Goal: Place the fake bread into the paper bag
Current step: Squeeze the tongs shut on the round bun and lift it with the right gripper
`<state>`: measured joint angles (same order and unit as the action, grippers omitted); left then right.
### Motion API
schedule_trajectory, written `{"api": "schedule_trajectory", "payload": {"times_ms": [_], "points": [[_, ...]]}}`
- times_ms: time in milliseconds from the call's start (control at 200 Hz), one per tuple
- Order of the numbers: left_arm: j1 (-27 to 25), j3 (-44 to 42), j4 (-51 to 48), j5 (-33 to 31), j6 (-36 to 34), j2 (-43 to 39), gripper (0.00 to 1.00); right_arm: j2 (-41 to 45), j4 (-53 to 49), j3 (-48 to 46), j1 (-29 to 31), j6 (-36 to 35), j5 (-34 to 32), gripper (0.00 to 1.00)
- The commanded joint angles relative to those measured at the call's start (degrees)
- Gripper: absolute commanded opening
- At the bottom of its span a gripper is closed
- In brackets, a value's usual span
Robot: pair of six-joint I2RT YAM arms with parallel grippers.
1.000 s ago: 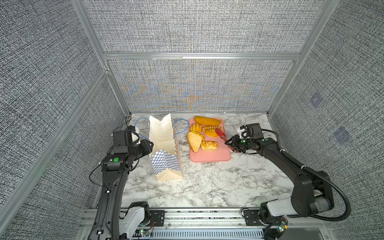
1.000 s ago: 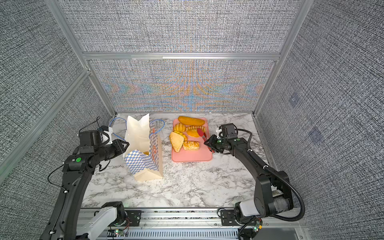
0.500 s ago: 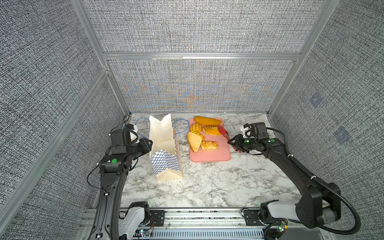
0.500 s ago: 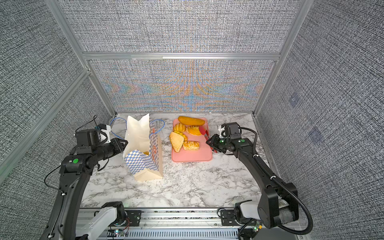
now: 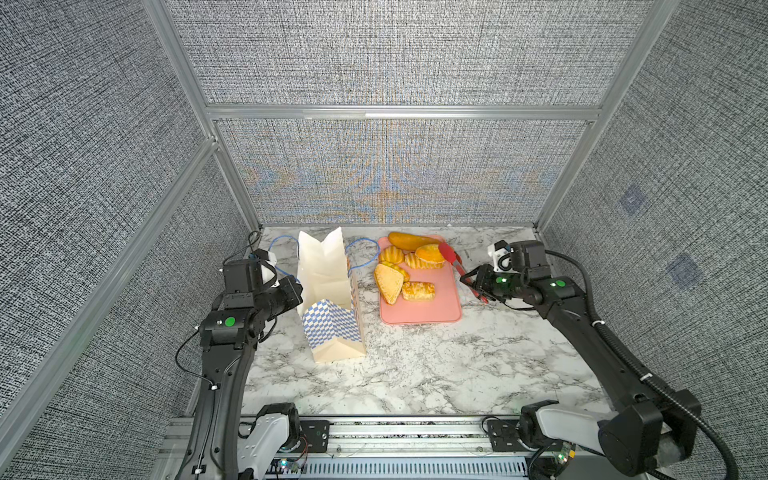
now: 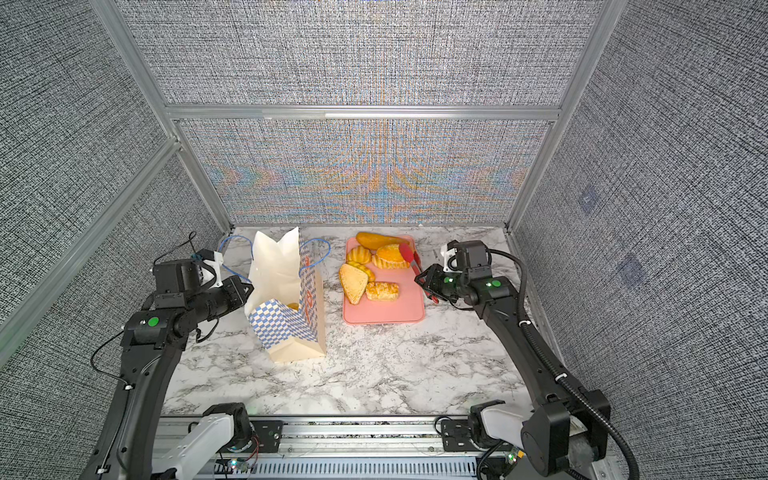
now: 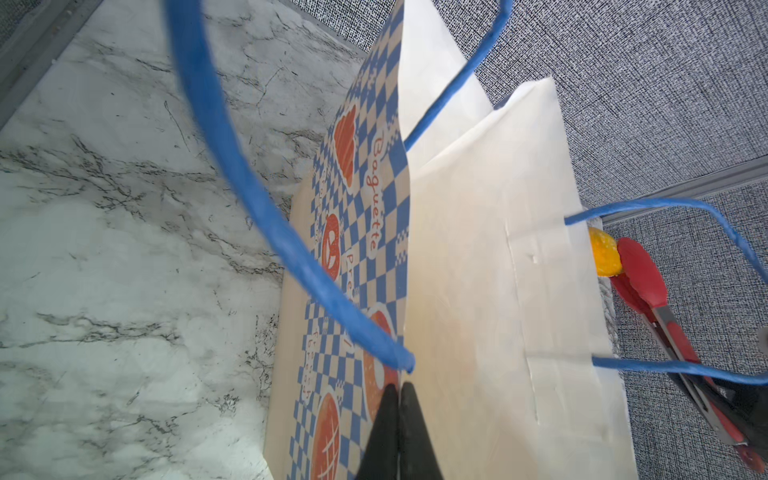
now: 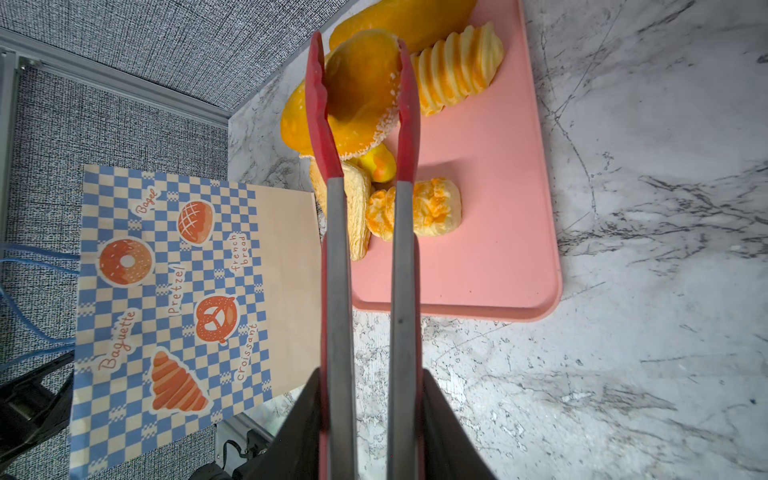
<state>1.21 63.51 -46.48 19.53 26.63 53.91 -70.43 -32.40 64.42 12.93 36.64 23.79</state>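
- One piece of the fake bread [image 5: 390, 283], a round sugared bun [image 8: 361, 91], sits pinched between the red tips of the tongs [image 8: 334, 257] at the back end of the pink tray [image 8: 498, 257]. I can't tell whether it's off the tray yet.
- The other loaves and rolls lie on that tray, near the back edge of the bench [image 5: 415, 374].
- The right pincer [image 8: 370, 419] is clamped on the tongs' metal arms, squeezing them onto the bun.
- The paper bag [image 5: 330, 328] stands upright just beside the tray, toward the back-left corner, with its mouth open. A speck of orange shows inside in a top view, too small to name.
- The left pincer [image 7: 398, 415] is closed tight on the bag's outer rim, beside a blue cord handle [image 7: 232, 166].
- To do this well, I'd say: squeeze evenly, lift the bun clear of its neighbours, and cross above the bag's near rim and handle. Loosen only once the bun is well inside the mouth, with the left side holding the wall taut.
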Motion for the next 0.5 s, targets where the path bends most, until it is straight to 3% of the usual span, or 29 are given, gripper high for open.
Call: {"api": "schedule_trajectory", "payload": {"times_ms": [0,495], "points": [[0.0,0.0,0.4,0.4,0.0,0.0,0.01,0.9,-0.7,1.5,0.0,-1.3,0.0,0.35],[0.0,-0.4,1.0,0.9,-0.2,-0.1,0.0,3.9,-4.6,7.1,0.6,-1.3,0.3,0.35]]}}
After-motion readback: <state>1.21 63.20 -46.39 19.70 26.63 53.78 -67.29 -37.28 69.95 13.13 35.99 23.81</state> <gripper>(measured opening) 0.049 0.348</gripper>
